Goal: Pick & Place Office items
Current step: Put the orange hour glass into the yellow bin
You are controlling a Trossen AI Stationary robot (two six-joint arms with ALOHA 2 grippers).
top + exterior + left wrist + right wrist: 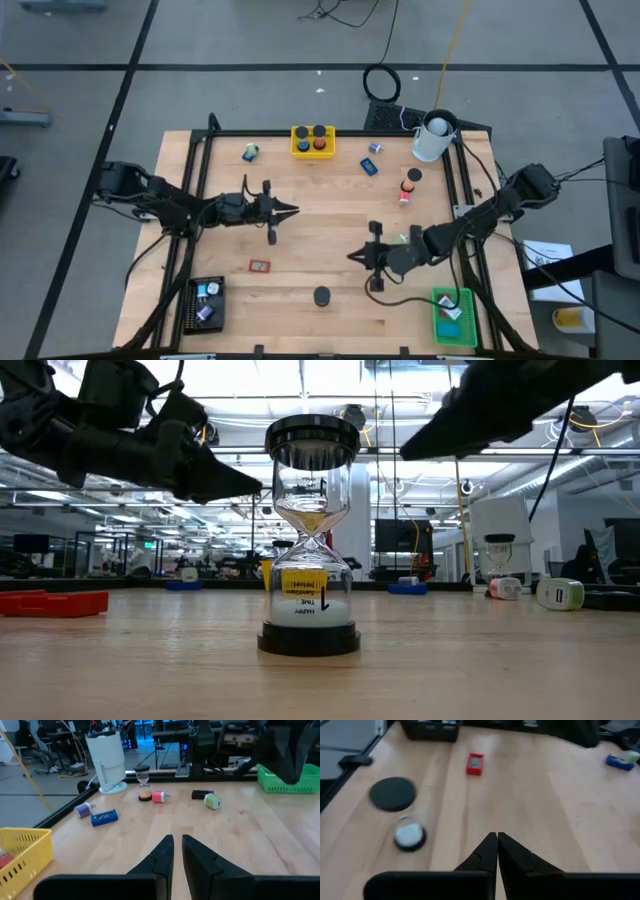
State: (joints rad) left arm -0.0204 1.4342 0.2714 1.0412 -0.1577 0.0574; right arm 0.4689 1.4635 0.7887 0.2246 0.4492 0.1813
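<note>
The office items lie scattered on the wooden table. An hourglass stands upright on its black base near the front edge, with a flat red item to its left. A blue block, a purple piece, a pink piece and a small hourglass lie at the back right. My left gripper hovers slightly open left of centre. My right gripper hovers shut right of centre, above and to the right of the big hourglass.
A yellow tray stands at the far edge, a black tray at the front left and a green tray at the front right. A white cup stands at the back right. Bare wood lies between the two grippers.
</note>
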